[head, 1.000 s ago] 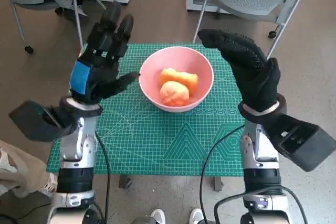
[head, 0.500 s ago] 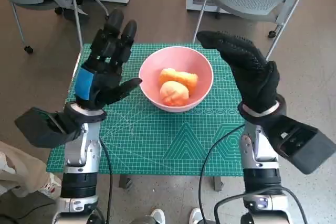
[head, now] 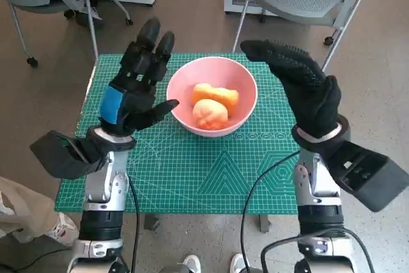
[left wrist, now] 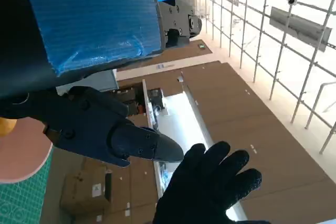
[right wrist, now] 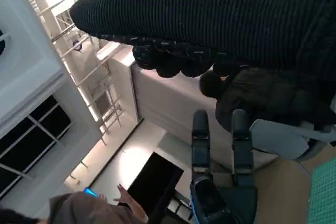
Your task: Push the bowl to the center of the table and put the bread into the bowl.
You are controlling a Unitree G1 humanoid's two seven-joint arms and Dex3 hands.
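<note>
We see our left hand raised, its blue-taped back close to the lens and its black fingers spread, holding nothing. Beyond them our gloved right hand is open too. The pink bowl edges in, over green mat.

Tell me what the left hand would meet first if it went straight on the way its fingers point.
Probably nothing on the table: the left hand points past the pink bowl, up into the open air beyond. Depth is unclear.

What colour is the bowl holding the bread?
Pink; the bowl shows best in the head view.
</note>
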